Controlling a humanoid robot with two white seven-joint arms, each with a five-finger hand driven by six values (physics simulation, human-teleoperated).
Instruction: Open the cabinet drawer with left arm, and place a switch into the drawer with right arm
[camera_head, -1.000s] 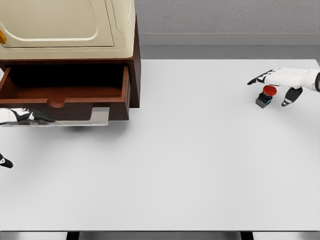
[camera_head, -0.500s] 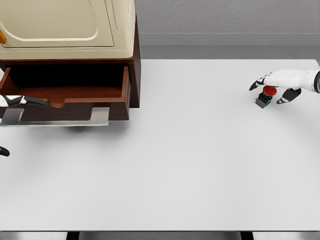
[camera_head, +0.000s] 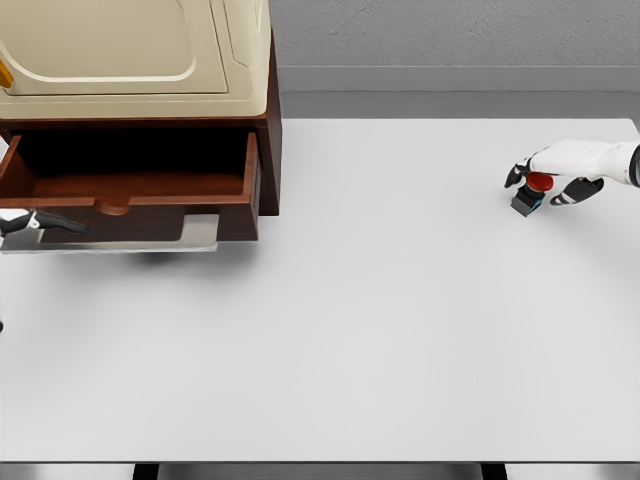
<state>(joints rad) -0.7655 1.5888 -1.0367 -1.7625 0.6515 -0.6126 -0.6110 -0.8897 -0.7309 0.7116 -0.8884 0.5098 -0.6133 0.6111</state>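
— Where is the switch (camera_head: 529, 195) right now?

— Near the right edge of the tabletop (camera_head: 400, 320), toward the far corner. It sits on the surface, a small dark block with a red round cap on top and a touch of blue at its base.

— How do you expect it to handle?

— Light and rigid, I'd judge, hard plastic all round. The red cap looks smooth and domed, so it could slip if I pinch there. I'd rather take it by the flat sides of the dark body, low down, thumb on one side and fingers on the other.

— And your right hand (camera_head: 560, 170)?

— It is over the switch, fingers curled down around the red cap, partly closed. They look to be touching it or just beside it; I cannot tell whether I have a firm hold yet.

— The drawer (camera_head: 130, 195)?

— Pulled out at the far left corner, under the cream cabinet (camera_head: 130, 60). My left hand (camera_head: 35, 224) shows only at the left edge, by the drawer front; its fingers I cannot make out.
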